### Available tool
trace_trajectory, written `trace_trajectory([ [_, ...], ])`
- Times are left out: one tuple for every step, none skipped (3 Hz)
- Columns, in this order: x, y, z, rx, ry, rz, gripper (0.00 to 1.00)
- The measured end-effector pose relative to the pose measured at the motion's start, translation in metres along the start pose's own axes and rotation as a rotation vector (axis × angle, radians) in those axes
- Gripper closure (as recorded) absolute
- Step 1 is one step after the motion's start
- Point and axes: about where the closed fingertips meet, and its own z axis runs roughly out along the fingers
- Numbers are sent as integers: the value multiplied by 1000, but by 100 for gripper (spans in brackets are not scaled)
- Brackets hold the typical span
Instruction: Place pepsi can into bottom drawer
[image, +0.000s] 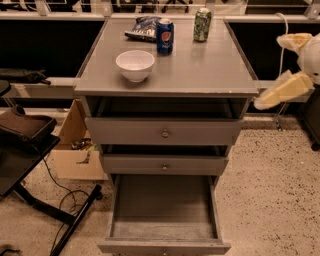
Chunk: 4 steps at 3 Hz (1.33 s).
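Observation:
The pepsi can (165, 36) stands upright at the back of the grey cabinet top (200, 70), dark blue with a round logo. The bottom drawer (163, 205) is pulled out and open; its grey wooden floor is bare and its knob sits at the frame's bottom edge. My gripper (269, 73) hangs in the air just off the cabinet's right edge, well above top height, well to the right of the can. Its two cream fingers (285, 89) are spread apart with nothing between them.
A white bowl (135, 65) sits front left on the top. A green-and-silver can (202, 24) and a blue chip bag (142, 27) are at the back. The two upper drawers (164, 131) are slightly open. A cardboard box (75, 150) and a black stand (30, 150) are to the left.

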Motion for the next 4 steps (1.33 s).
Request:
trace_trajectory([
  [-11, -49, 39, 97, -251, 105, 0],
  [-24, -87, 65, 168, -407, 188, 0],
  [-24, -95, 71, 184, -436, 210, 0],
  [-25, -95, 72, 182, -437, 211, 0],
])
